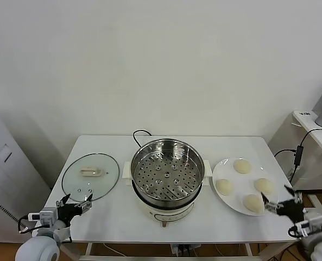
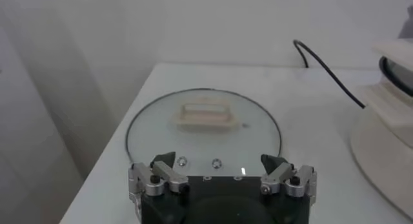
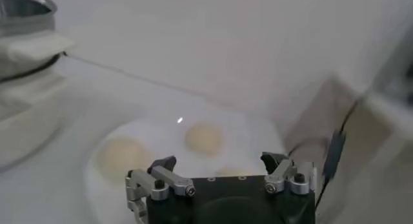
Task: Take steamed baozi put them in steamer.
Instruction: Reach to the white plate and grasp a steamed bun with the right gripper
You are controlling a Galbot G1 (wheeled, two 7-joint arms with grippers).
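Several cream-white steamed baozi lie on a white plate (image 1: 221, 199) at the right of the table: one at the back (image 1: 241, 166), one on the left (image 1: 224, 186), one on the right (image 1: 264, 186), one at the front (image 1: 253, 203). The shiny steamer (image 1: 167, 173) stands in the middle with its perforated tray bare. My right gripper (image 1: 276, 201) hovers open at the plate's near right edge, nothing between its fingers; its wrist view shows two baozi (image 3: 204, 139) (image 3: 119, 155) ahead of the gripper (image 3: 219, 164). My left gripper (image 1: 77, 200) is open by the front left corner.
A round glass lid (image 1: 90, 176) lies flat on the table left of the steamer, just beyond my left gripper (image 2: 218, 162); the lid (image 2: 204, 125) is in the left wrist view. A black cord (image 1: 139, 133) runs behind the steamer. A white side table (image 1: 318, 128) stands to the right.
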